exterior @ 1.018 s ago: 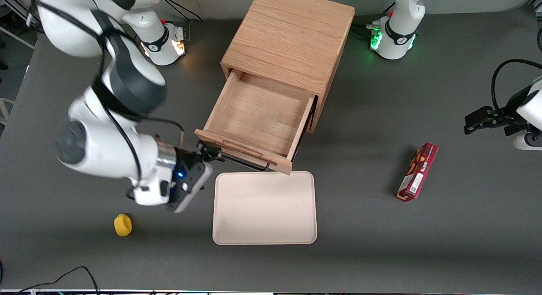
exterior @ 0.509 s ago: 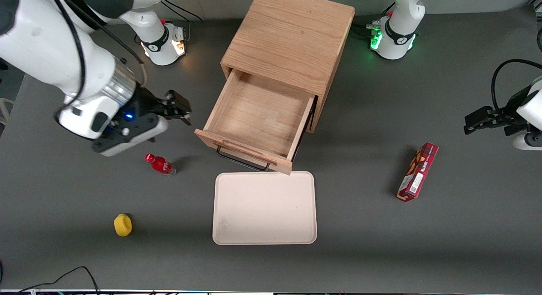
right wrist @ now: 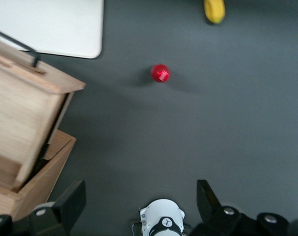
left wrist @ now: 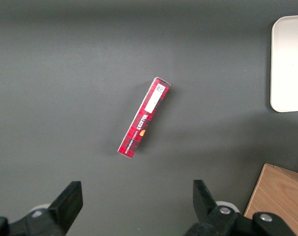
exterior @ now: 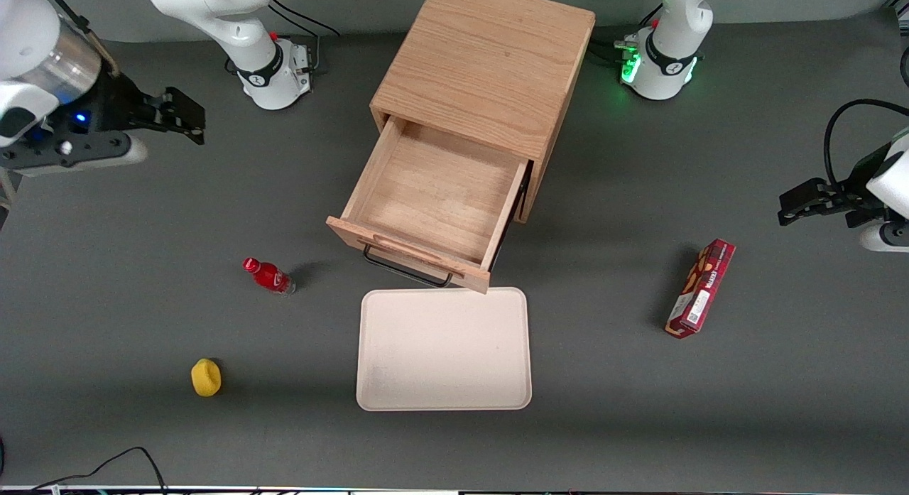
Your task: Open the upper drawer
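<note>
The upper drawer (exterior: pixel 433 197) of the light oak cabinet (exterior: pixel 490 62) stands pulled well out, and its inside is bare wood. Its thin black bar handle (exterior: pixel 405 268) faces the front camera, just above the edge of a tray. My right gripper (exterior: pixel 190 118) hangs high over the table toward the working arm's end, well apart from the drawer. It is open and holds nothing. The right wrist view shows its two black fingers (right wrist: pixel 72 199) spread wide, with the open drawer (right wrist: pixel 21 113) and its handle (right wrist: pixel 16 46) off to one side.
A cream tray (exterior: pixel 444 349) lies in front of the drawer. A small red bottle (exterior: pixel 268 275) and a yellow object (exterior: pixel 206 377) lie toward the working arm's end. A red box (exterior: pixel 701 289) lies toward the parked arm's end. The working arm's base (exterior: pixel 273 72) stands beside the cabinet.
My gripper has left the drawer handle and swung up and away toward the working arm's end. The drawer stays pulled out. The red bottle has come into view.
</note>
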### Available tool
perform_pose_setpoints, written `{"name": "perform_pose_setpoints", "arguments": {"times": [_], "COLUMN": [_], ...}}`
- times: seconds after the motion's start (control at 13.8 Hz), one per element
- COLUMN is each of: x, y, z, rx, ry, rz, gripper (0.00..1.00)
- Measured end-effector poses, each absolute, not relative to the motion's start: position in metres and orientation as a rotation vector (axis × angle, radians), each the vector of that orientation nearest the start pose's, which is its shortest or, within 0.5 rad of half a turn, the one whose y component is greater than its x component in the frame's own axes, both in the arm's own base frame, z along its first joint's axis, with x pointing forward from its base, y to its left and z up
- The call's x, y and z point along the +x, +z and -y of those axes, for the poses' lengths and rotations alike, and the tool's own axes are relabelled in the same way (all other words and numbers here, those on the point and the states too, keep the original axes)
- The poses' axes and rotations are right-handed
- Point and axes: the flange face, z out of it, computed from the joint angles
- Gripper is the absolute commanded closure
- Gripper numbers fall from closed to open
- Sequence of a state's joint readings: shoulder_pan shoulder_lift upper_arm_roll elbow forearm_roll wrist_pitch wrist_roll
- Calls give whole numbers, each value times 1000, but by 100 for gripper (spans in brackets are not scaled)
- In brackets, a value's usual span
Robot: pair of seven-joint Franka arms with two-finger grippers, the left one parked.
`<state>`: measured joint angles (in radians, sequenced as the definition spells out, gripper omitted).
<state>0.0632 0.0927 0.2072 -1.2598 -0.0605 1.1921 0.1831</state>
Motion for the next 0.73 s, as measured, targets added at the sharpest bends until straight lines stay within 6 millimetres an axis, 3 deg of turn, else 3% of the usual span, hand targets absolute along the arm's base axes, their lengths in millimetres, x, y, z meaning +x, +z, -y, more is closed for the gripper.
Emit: {"name": "perform_pose_setpoints", "arguments": {"times": [0.22,0.44,0.58,0.73], "x": [501,483,480,481], "y": [654,628,626,630], "z": [-72,-32,-11,-3], "rx": [-3176,-3156,-3141,-3135], "ry": [209,212,205,183], "rz": [-69,-186,-248,-273], "gripper": [0,0,0,0]}}
